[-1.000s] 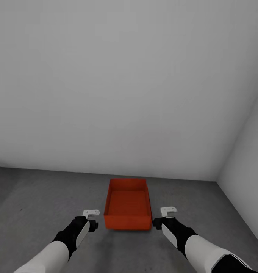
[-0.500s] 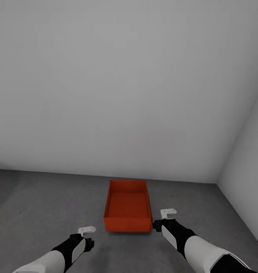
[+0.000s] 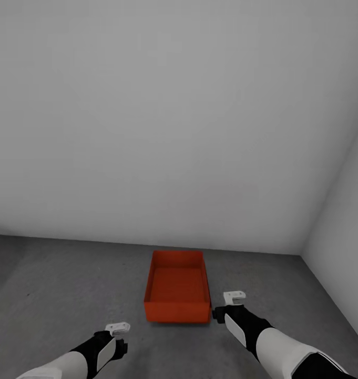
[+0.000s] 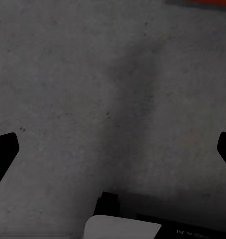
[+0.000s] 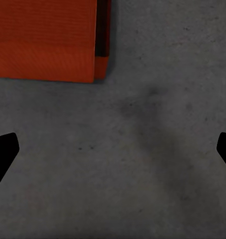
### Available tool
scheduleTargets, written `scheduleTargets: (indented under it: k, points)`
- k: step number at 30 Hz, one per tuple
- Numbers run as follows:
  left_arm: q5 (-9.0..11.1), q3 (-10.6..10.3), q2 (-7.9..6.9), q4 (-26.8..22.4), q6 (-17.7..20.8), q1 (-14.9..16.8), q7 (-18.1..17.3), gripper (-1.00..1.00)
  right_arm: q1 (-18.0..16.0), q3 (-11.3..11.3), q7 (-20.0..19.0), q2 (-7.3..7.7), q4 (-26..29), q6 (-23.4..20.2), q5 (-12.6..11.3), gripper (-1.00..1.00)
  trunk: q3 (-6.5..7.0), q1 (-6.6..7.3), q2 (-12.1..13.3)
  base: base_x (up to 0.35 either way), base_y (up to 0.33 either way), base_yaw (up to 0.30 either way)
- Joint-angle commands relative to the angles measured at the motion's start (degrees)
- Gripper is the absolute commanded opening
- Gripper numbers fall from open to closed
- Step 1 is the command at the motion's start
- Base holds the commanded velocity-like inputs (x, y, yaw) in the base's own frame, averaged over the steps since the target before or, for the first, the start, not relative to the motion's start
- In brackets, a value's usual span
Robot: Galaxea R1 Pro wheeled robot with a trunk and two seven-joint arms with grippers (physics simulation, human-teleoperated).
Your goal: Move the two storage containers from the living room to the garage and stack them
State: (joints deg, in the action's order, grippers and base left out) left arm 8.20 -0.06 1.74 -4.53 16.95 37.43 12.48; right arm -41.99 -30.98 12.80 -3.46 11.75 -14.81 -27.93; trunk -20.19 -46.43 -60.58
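Now both spread grippers, left (image 3: pixel 117 328) and right (image 3: pixel 234 296), flank the container (image 3: pixel 177 287) on bare floor (image 3: pixel 52 284)

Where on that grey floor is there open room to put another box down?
Bare floor spreads widely left of the orange container, out to the back wall. A narrower strip lies between the container and the right wall. It is tightest near the container's front corners, where the right pincer and left pincer hover.

Both arms reach forward and down, the left gripper (image 3: pixel 118 329) drawn nearer the body than the right gripper (image 3: pixel 234 297). Each has its jaws spread wide, holding nothing.
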Motion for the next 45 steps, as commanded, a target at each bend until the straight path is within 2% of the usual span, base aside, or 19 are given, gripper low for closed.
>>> scheduleTargets:
  k: [1,8,17,21,28,35,38,40,45]
  points:
    - [0.6,0.0,0.02,0.1,0.3,0.0,0.3,1.0,0.0,-0.5,0.4,0.01,0.1,-0.3,-0.5,1.0,-0.07,0.0,0.0,0.0,0.0,0.0]
    - [1.3,0.0,-0.04,0.7,0.3,0.0,0.3,1.0,-0.1,-0.5,0.3,0.1,-0.5,-0.2,-0.7,1.0,-0.07,0.0,0.0,0.0,0.0,0.0]
    - [1.7,-0.1,-0.07,1.4,0.2,0.0,0.3,1.0,-0.1,-0.6,0.1,0.27,-3.0,2.7,-2.9,1.0,-0.07,0.0,0.0,0.0,0.0,0.0]
    - [1.7,-0.1,-0.07,2.2,0.2,0.0,0.3,1.0,-0.1,-0.6,0.1,0.16,-6.1,3.2,-2.9,1.0,-0.07,0.0,0.0,0.0,0.0,0.0]
    - [1.8,-0.1,-0.35,3.2,0.1,0.0,0.2,1.0,-0.1,-0.7,-1.2,0.03,-11.7,7.6,-3.1,1.0,-0.04,0.0,0.0,0.0,0.0,0.0]
    - [1.8,-0.1,-0.42,3.4,0.1,0.0,0.2,1.0,0.0,-0.7,-1.6,0.01,-12.6,8.6,-2.7,1.0,0.4,0.0,0.0,0.0,0.0,0.0]
    - [1.8,-0.1,-0.42,3.4,0.0,0.0,0.2,1.0,0.7,-0.7,-1.7,-0.03,-12.7,8.6,-2.5,1.0,0.65,0.0,0.0,0.0,0.0,0.0]
    - [1.8,-0.1,-0.42,3.4,0.0,-0.1,0.2,1.0,2.4,-0.8,-1.7,-0.11,-12.7,8.6,-2.4,1.0,0.82,0.0,0.0,0.0,0.0,0.0]
    - [1.8,-0.1,-0.42,3.5,0.0,-0.3,0.2,1.0,5.0,-0.8,-1.7,-1.43,-12.7,8.7,-2.2,1.0,1.26,0.0,0.0,0.0,0.0,0.0]
